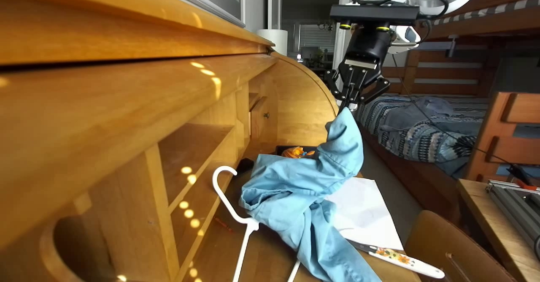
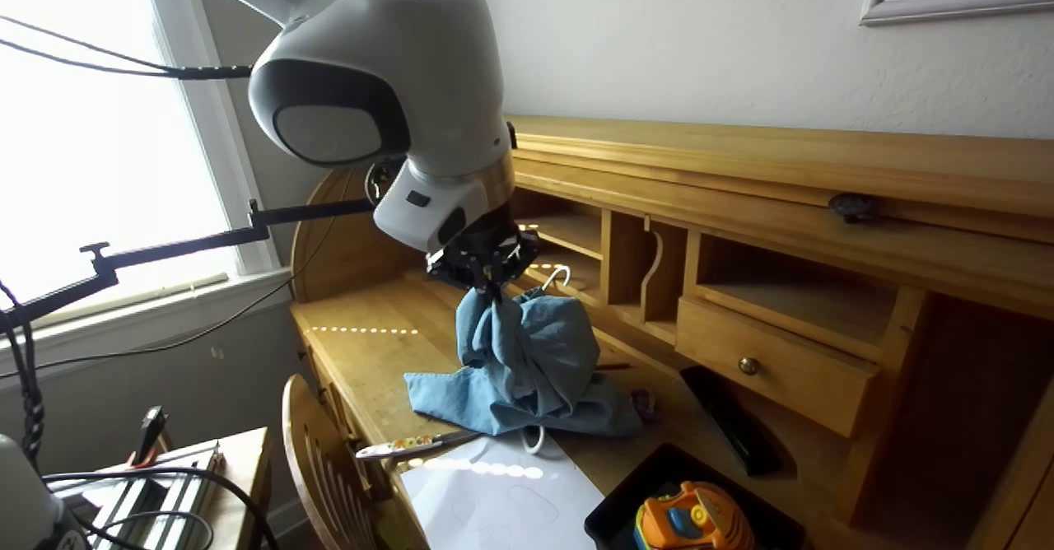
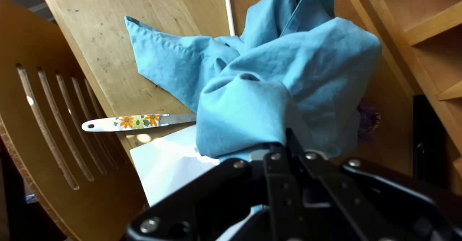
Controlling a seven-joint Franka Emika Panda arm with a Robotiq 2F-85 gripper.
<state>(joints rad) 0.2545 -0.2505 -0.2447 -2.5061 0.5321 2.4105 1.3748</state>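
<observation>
**Grip: blue cloth [image 1: 295,180] in claw [image 1: 348,104]**

The claw pinches a raised fold; the remainder rests on the tabletop [image 2: 383,352]. A bed [image 1: 415,140] appears only in an exterior view. A black tray [image 2: 650,472] contains an orange toy [image 2: 725,521].

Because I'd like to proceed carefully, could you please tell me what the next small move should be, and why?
Probably a slight lift: the pincer grips one peak of the blue cloth, whose remainder lies bunched, partly covering the white hanger.
</observation>
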